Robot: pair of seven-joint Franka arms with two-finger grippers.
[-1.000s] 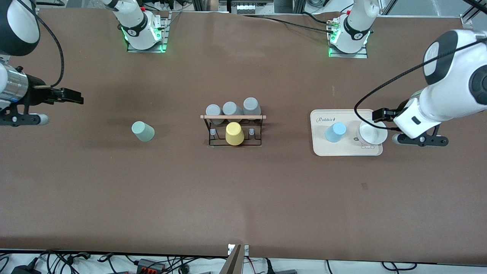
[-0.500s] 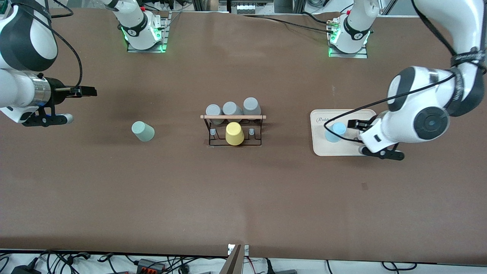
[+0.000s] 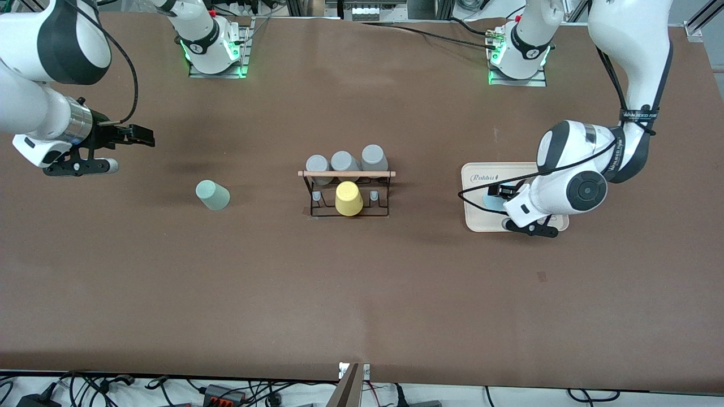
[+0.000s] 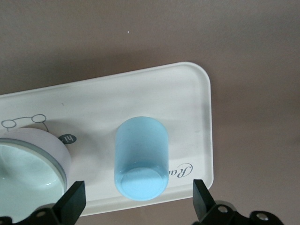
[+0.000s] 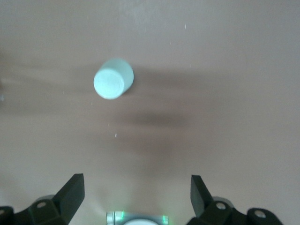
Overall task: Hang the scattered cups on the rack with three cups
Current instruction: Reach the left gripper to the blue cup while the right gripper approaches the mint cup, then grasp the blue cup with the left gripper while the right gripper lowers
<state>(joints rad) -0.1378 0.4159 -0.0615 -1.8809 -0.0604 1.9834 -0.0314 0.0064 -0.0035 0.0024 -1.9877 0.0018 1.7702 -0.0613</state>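
White arms — black joints, black cables.

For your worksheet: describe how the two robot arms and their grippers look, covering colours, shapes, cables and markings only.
Both arms have glossy white rounded shells with dark grey or black joint caps. Each base glows green at the table's edge. A thin black cable loops along each forearm. The left gripper and right gripper are black, with two wedge-shaped fingers. The right arm has a silver metal wrist ring; the left arm carries a black band with small white lettering.

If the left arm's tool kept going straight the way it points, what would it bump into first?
Probably the light blue cup on the cream tray; the open left tool frames it, though depth is unclear.
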